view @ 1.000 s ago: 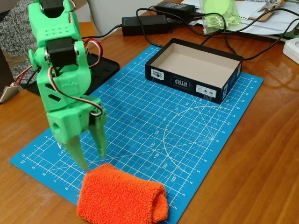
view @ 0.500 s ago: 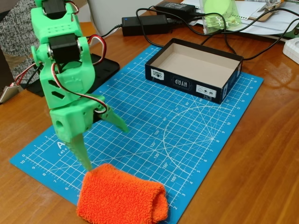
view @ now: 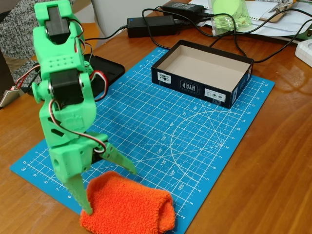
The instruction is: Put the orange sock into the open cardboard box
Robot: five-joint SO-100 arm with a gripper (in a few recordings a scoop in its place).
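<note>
Fixed view: fluffy folded orange sock (view: pixel 129 207)

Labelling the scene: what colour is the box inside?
Plain tan-brown cardboard inside the box, seen in the fixed view.

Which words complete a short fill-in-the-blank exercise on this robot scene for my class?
1. The gripper is ____, its fingers straddling one end of the orange sock.
2. The open cardboard box holds ____.
3. Sock and box both rest on a ____ cutting mat.

Missing words: open; nothing; blue
</note>
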